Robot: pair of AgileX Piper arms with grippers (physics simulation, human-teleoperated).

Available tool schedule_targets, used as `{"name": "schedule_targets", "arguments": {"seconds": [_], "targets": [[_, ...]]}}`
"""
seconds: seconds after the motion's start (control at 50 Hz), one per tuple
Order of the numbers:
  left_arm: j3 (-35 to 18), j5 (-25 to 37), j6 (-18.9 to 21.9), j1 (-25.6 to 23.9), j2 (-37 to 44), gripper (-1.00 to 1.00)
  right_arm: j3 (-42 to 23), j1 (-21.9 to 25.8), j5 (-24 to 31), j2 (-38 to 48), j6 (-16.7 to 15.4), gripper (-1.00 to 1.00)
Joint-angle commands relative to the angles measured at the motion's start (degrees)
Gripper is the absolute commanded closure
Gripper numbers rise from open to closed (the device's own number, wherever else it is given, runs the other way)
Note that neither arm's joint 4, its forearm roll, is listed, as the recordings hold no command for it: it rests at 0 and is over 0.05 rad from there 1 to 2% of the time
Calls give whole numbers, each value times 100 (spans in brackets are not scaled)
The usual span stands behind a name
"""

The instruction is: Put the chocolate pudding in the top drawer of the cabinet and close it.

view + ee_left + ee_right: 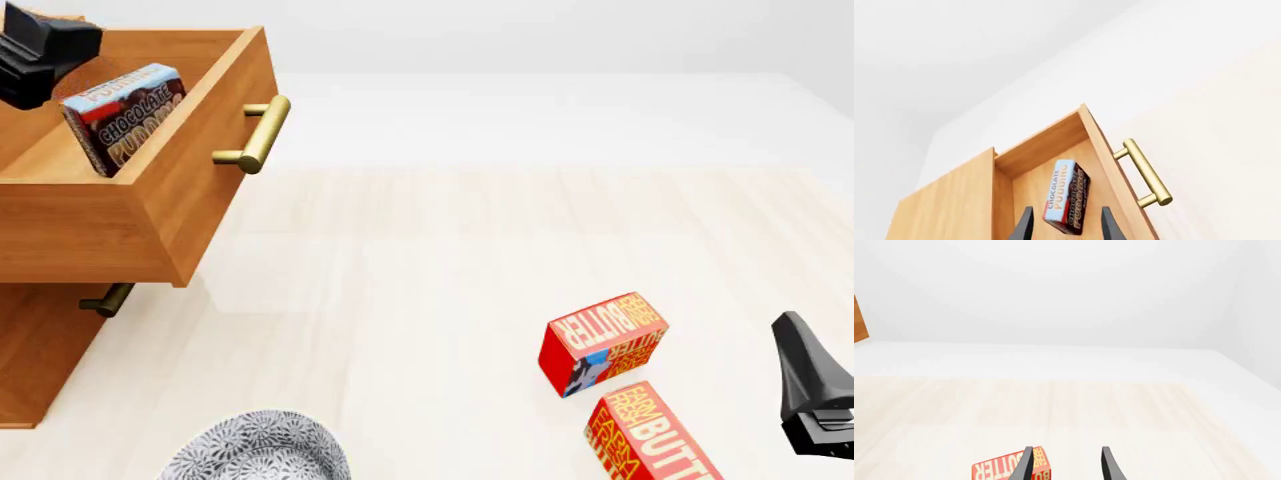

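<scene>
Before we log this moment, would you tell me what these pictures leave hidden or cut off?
- Left gripper: front view's left edge cuts it off; whether it touches the chocolate pudding is unclear.
- Top drawer: floor beneath the pudding hidden by its wall.
- Lower drawer handle: mostly under the open drawer.
- Second butter box and patterned bowl: cut by the bottom edge.
- Right gripper: only fingertips show.

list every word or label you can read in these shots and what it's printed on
"CHOCOLATE PUDDING": on the chocolate pudding box inside the open top drawer; printed on both its blue band and its brown face.
"BUTTER": on the upper butter box on the table.
"BUTTER": on the lower butter box, cut off by the front view's edge.
Smaller print on both butter boxes is too blurred to read.
No text on the cabinet or patterned bowl.
</scene>
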Motion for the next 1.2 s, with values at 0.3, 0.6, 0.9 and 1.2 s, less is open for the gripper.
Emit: {"name": "schedule_targets", "arguments": {"seconds": [0.3, 0.6, 0.9, 1.2], "targets": [[207, 180, -71, -454, -485, -100, -1, -6, 13, -3, 20, -100], [390, 108, -106, -944, -412, -100, -1, -5, 13, -4, 23, -100], [565, -28, -100, -1407, -335, -100, -1, -5, 14, -3, 24, -100], [761, -326, -113, -2038, -20, -100, -1, -4, 14, -3, 21, -100]]}}
